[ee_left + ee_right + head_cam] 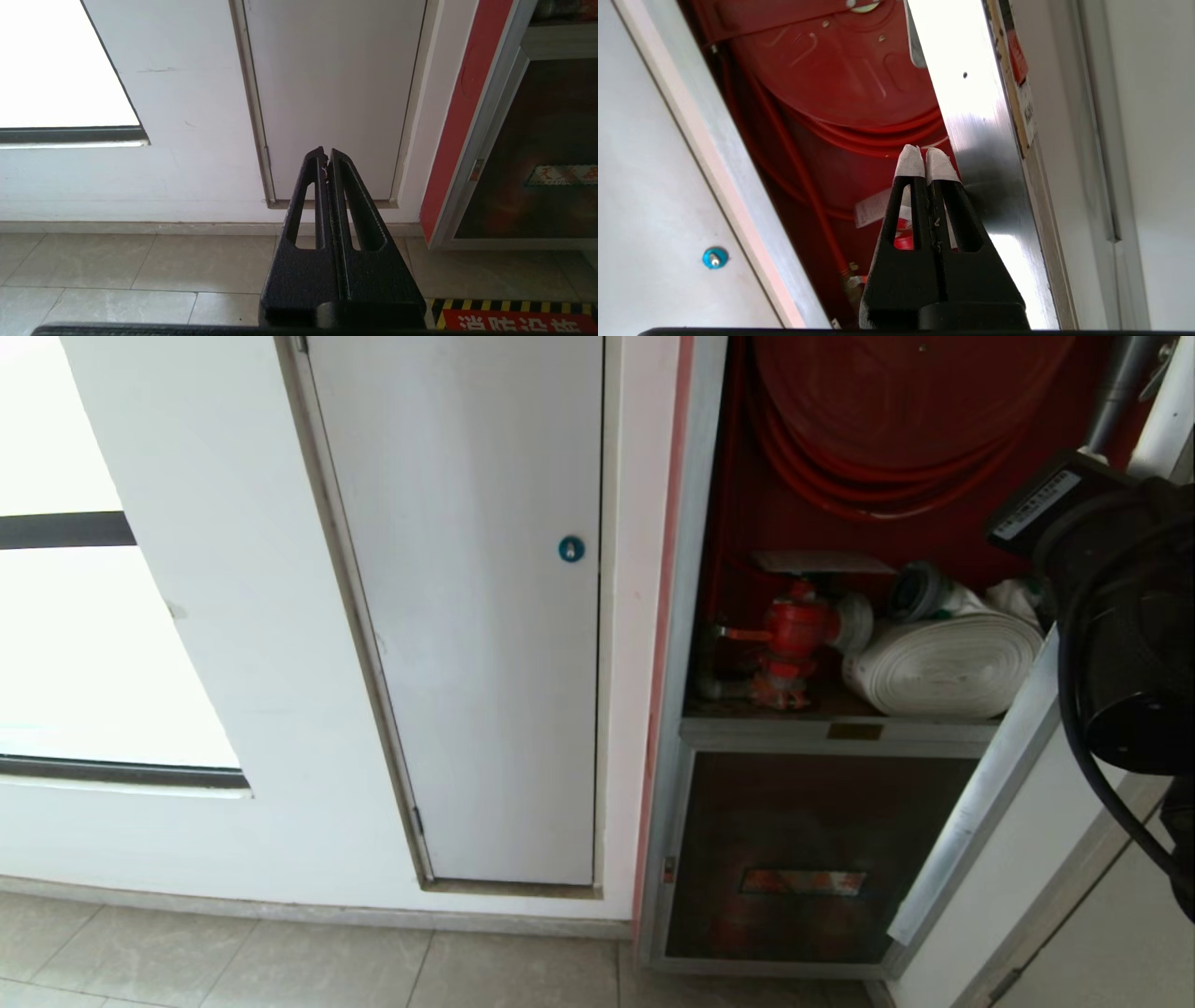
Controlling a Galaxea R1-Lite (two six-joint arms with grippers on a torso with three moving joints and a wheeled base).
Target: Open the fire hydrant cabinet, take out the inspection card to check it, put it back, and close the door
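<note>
The fire hydrant cabinet (747, 504) stands open, its dark red inside showing a red hose reel (887, 420), a red valve (794, 639) and a white rolled hose (943, 667). The inspection card (822, 562) lies flat above the valve, and in the right wrist view the card (873, 207) shows behind the fingers. The door (990, 775) is swung out to the right, silver edge (985, 116) toward me. My right gripper (924, 161) is shut and empty, white-taped tips raised in the opening beside that edge. My left gripper (327, 156) is shut, parked low and aimed at the wall's base.
A plain white panel (485, 616) with a round blue lock (570, 549) sits left of the cabinet. Below the shelf is a smaller dark glass panel (812, 859). My right arm (1120, 644) fills the right edge. A striped floor sign (514, 317) lies on beige tiles.
</note>
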